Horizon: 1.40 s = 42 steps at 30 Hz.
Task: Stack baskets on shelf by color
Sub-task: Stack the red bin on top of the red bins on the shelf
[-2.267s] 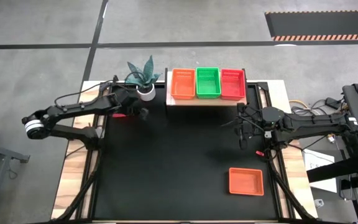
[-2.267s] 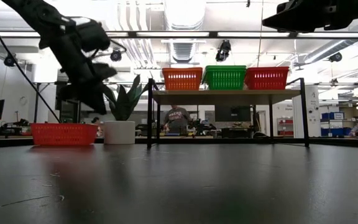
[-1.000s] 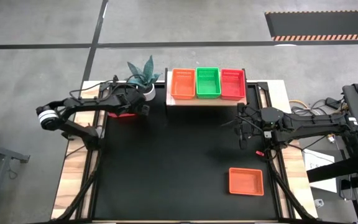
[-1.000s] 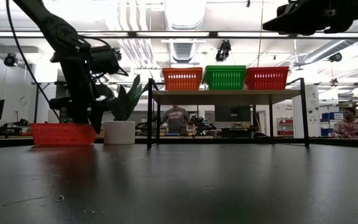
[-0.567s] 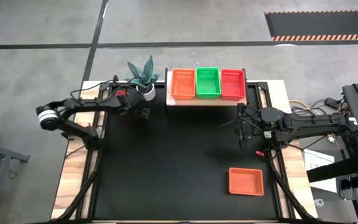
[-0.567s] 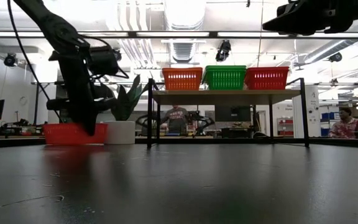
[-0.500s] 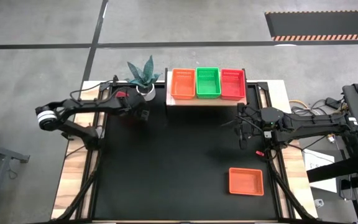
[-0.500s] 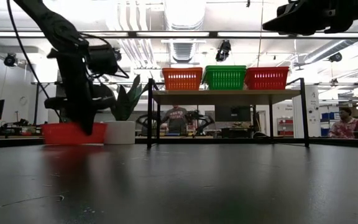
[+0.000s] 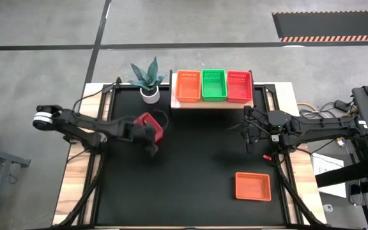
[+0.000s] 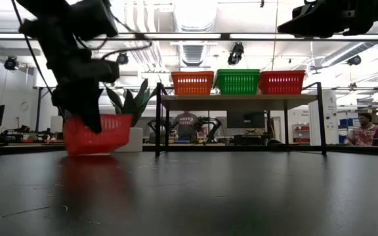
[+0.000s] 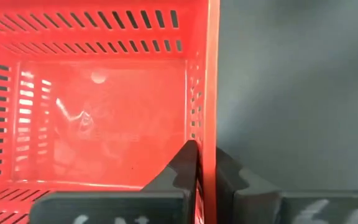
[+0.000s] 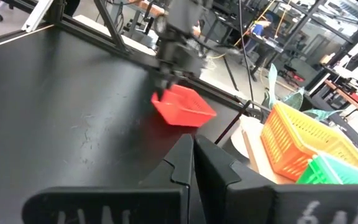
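Nearest the front edge of the black mat-covered desk, toward the right side, a shallow orange plastic mesh basket lies flat and untouched, well apart from both arms. Farther in, the right claw hovers above the desk in front of the shelf's right end; its two dark fingers are seen pressed together with nothing between them, and this arm appears to be waiting.

On the left half of the desk, a red plastic mesh basket is held tilted, with at least one end raised off the surface, as the low view shows. The left claw is pinching one side wall of it: in the left wrist view one finger sits inside the wall and the other outside, with the red rim clamped between them.

At the back, the pale-wood shelf on black legs carries three places in a row: orange baskets, green baskets and red baskets. A small potted plant stands just beside the shelf's left end.

The step in hand is judged to be the carrying of the red basket toward the middle of the desk. The next move calls for the basket to be lowered flat onto the middle of the desk, in front of the shelf, still held by the left claw, while the right claw reaches toward it.
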Available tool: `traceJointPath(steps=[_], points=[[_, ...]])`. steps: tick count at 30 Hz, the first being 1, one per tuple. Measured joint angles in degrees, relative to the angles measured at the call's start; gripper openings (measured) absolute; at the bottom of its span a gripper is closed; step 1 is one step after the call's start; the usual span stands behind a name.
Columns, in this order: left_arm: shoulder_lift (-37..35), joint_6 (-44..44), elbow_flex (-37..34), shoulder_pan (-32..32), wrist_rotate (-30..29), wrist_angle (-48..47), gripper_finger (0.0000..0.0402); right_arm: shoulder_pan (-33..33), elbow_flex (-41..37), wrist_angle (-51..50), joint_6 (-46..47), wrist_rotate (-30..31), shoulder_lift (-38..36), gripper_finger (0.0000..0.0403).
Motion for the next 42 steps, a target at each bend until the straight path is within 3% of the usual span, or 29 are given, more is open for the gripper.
traceJointPath(steps=[6,10,15,24,32,37,42], points=[[4.13,-0.04,0.02,-9.1,-0.34,13.83,0.0,0.0,0.0,0.04,1.42,-0.02,0.02,0.0009],[7.56,0.32,0.09,-10.61,-0.74,22.95,0.0,0.0,0.0,-0.05,2.02,-0.02,0.02,0.0009],[11.63,4.41,1.13,-10.78,-0.82,27.21,0.0,0.01,0.0,-1.18,3.11,-0.04,0.02,0.0009],[13.45,10.54,3.3,-10.76,-0.76,27.45,0.0009,0.19,-0.15,-2.39,12.49,-3.59,3.29,0.0009],[11.52,17.41,3.2,-10.74,-0.5,27.27,0.0079,3.96,-0.22,5.56,17.82,-3.58,12.89,0.0009],[7.99,25.4,3.52,-10.74,-0.15,27.34,0.0106,6.82,0.23,12.83,20.1,-3.19,20.04,0.0009],[1.97,33.84,3.09,-10.74,-0.17,26.84,0.0111,9.06,5.06,13.06,22.15,-0.2,27.66,0.0009]])
